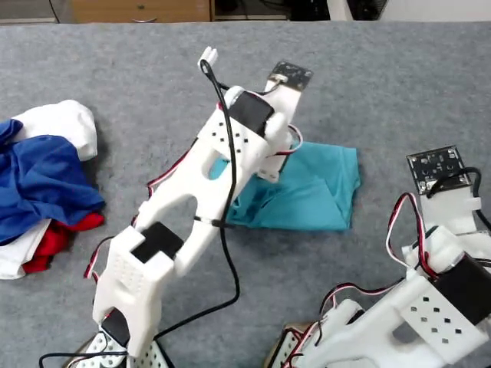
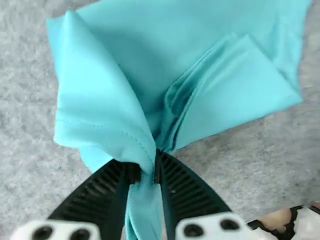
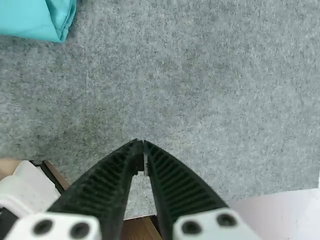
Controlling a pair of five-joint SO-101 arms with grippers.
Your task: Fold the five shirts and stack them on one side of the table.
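Teal shirt: part-folded, centre of high view, long axis left-right; left gripper: jaws pinched on its bunched left edge, cloth body extending right of it; right gripper: jaws together, empty, lower right, farther off; unfolded pile: far left.

A grey, carpet-like felt bench covers most of the high view. Along the top edge, at the upper left, stands a light wooden cabinet with a drawer. In the right wrist view, a pale floor shows at the lower right, past the bench's edge.
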